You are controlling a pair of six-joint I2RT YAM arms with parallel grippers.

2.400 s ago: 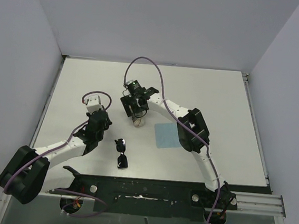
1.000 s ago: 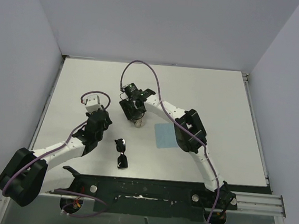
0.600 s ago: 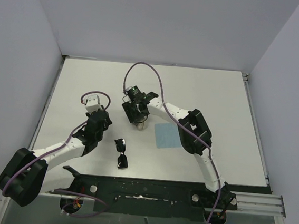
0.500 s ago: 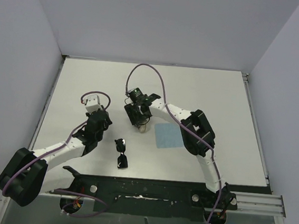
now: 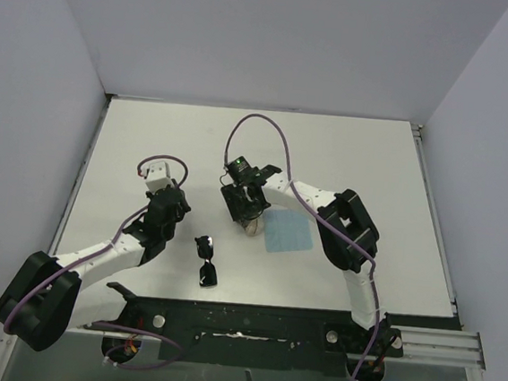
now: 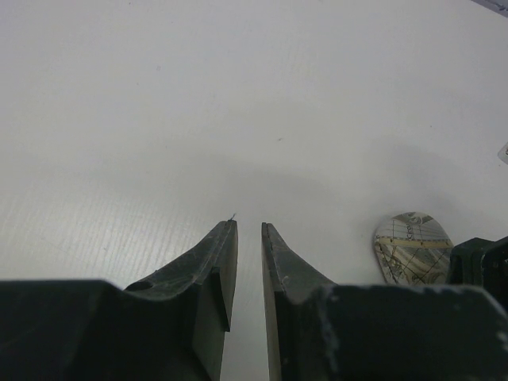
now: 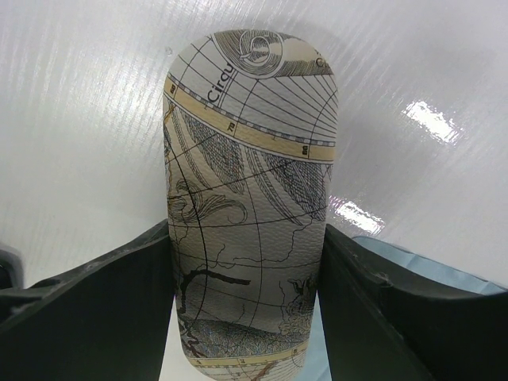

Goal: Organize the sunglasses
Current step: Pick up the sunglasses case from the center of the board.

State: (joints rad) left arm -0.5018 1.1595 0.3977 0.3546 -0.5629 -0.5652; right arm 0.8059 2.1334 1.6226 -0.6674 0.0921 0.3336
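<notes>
The black sunglasses (image 5: 207, 260) lie folded on the white table near its front edge, apart from both grippers. My right gripper (image 5: 249, 210) (image 7: 246, 232) is shut on the oval beige map-patterned case (image 7: 250, 198) (image 5: 252, 225), one finger on each long side, at the left edge of the cloth. My left gripper (image 5: 173, 199) (image 6: 249, 227) hovers left of the sunglasses, its fingers a narrow gap apart with nothing between them. In the left wrist view one end of the case (image 6: 412, 247) shows at the right.
A light blue square cloth (image 5: 288, 232) (image 7: 417, 268) lies flat just right of the case. White walls close the table on the left, back and right. A black rail (image 5: 250, 321) runs along the front edge.
My right gripper has carried the case to the right and nearer the front, up to the cloth's left edge. The left arm and the sunglasses have stayed put.
</notes>
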